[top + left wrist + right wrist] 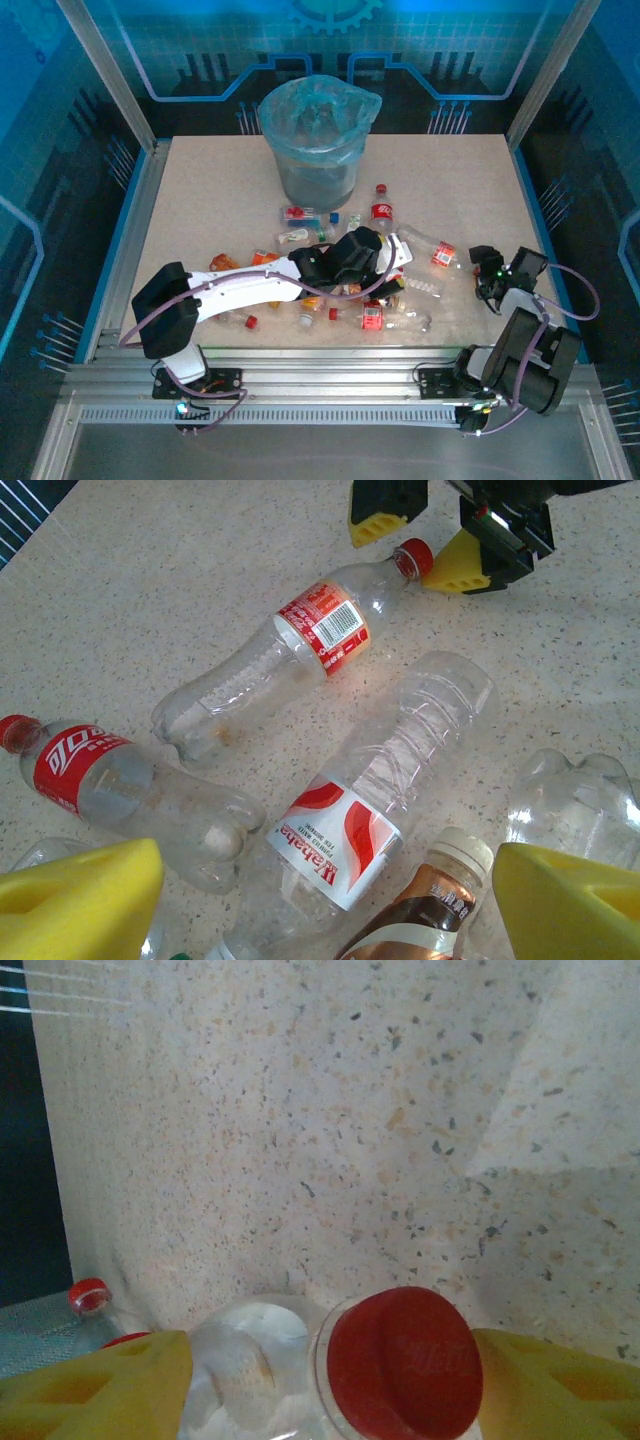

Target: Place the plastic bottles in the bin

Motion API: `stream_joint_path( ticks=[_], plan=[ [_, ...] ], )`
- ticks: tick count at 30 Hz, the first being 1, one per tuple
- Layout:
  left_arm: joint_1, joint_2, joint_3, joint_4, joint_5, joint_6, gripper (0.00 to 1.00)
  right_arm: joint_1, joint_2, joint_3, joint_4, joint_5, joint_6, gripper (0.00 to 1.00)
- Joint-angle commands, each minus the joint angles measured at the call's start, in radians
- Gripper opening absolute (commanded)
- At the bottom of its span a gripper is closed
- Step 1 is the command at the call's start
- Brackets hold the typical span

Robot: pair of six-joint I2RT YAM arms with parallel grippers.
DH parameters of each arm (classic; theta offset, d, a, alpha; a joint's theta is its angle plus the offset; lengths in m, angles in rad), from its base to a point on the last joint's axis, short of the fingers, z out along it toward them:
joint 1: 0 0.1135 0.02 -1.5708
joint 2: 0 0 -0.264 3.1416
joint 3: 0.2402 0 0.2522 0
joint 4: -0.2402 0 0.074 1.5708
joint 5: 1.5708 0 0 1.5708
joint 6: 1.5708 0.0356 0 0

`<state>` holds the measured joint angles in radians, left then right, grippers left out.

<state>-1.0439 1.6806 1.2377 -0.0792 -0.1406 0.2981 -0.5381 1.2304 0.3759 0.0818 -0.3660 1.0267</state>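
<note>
right gripper [330, 1365] straddles the red cap [400, 1360] of a red-label bottle [320, 630], jaws apart, not clamped yet; the neck looks the easy grab. left gripper [328, 875] hangs wide open over the wahaha bottle [340, 840]. bin [315, 150] stands beyond the bottles [372, 318], at the table [200, 180] far side.

Beige desk [200, 190], flecked with dark and orange specks, carries a grey translucent bin [318, 190] lined in crinkly light blue. Near the bin lie clear plastic bottles [310, 640] with red-and-white labels and red caps; a brown-labelled bottle [420, 920] has a cream cap. The left end effector [325, 908] and right end effector [320, 1380] show bright yellow pads [80, 900] on black bodies. The left arm [250, 288] is white with black joints.
</note>
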Motion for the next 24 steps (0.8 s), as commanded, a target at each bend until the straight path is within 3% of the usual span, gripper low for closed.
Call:
stream_joint_path(
  ticks=[1,5,14,24],
  plan=[
    [-0.004,0.01,0.044,-0.016,0.012,0.009,0.86,-0.014,0.026,-0.013,0.067,-0.036,0.04,0.7],
    [-0.004,0.008,0.051,-0.018,0.004,-0.001,0.86,-0.014,0.037,-0.012,0.08,-0.032,0.04,0.68],
    [-0.005,0.007,0.054,-0.022,0.002,-0.013,0.86,-0.035,0.037,-0.019,0.12,-0.02,0.029,0.5],
    [-0.004,0.017,0.065,-0.025,-0.004,-0.016,0.86,-0.086,0.11,-0.011,0.182,-0.107,0.03,0.34]
  ],
)
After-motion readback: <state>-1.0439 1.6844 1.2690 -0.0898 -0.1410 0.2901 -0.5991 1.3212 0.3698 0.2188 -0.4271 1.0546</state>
